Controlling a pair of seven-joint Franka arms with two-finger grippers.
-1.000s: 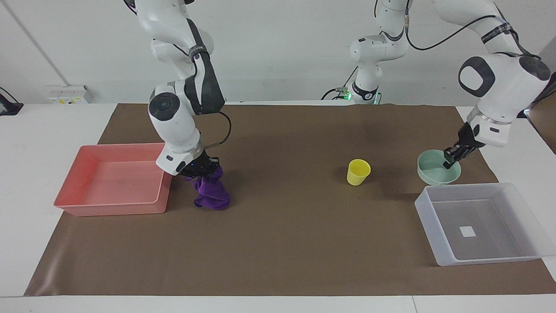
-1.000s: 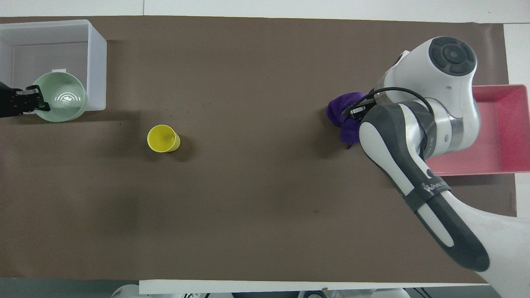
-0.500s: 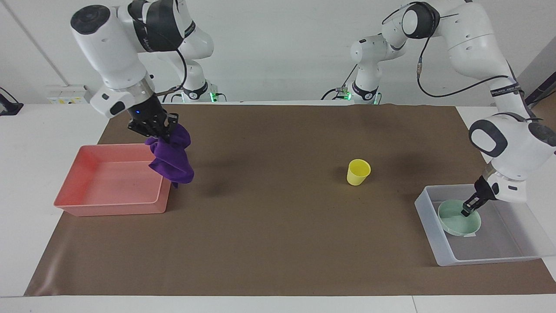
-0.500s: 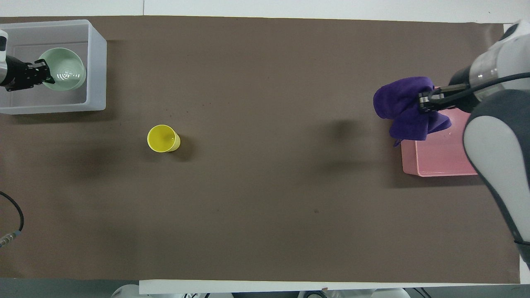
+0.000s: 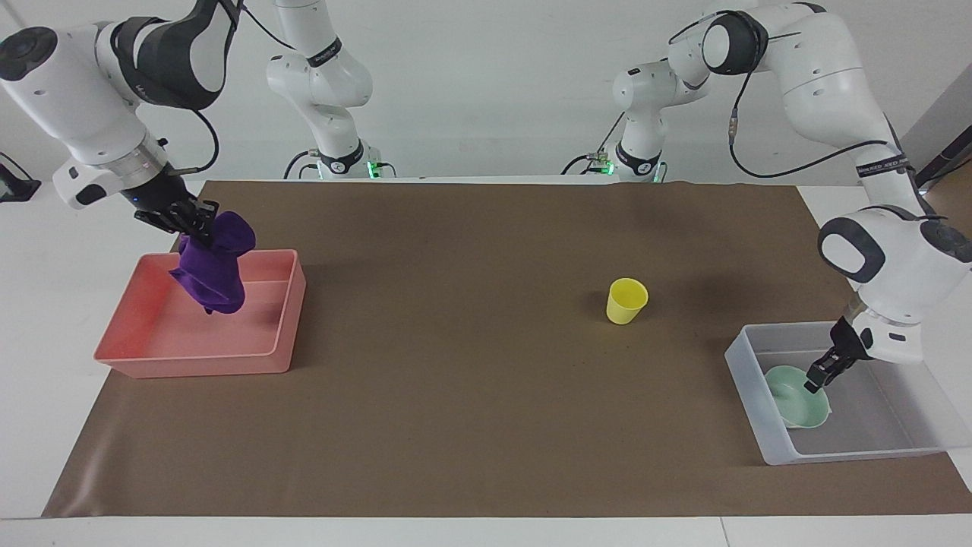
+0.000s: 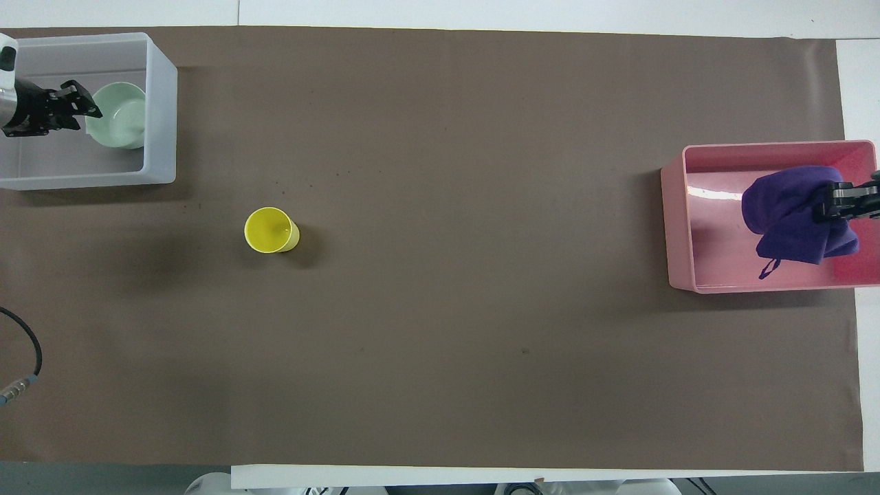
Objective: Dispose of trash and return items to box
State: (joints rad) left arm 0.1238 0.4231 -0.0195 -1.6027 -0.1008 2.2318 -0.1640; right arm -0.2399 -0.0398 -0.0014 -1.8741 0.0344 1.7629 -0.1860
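Observation:
My right gripper (image 5: 199, 226) is shut on the purple cloth (image 5: 213, 262), which hangs from it over the pink tray (image 5: 197, 358). In the overhead view the cloth (image 6: 790, 213) shows inside the tray's outline (image 6: 677, 227) with the right gripper (image 6: 835, 201) on it. My left gripper (image 5: 818, 377) is down inside the clear box (image 5: 759, 429) and is opening at the rim of the mint-green bowl (image 5: 799, 403), which is tilted low in the box. The bowl (image 6: 124, 125) lies by the box's wall (image 6: 159, 117); the left gripper (image 6: 77, 103) is on its rim. The yellow cup (image 5: 627, 300) stands upright on the mat.
A brown mat (image 5: 486, 425) covers the table. The pink tray is at the right arm's end, the clear box at the left arm's end. The cup (image 6: 271, 230) is nearer to the robots than the box, toward the table's middle.
My right gripper lifted the cloth off the mat beside the tray and carried it over the tray. My left gripper carried the bowl into the box, where it now tilts.

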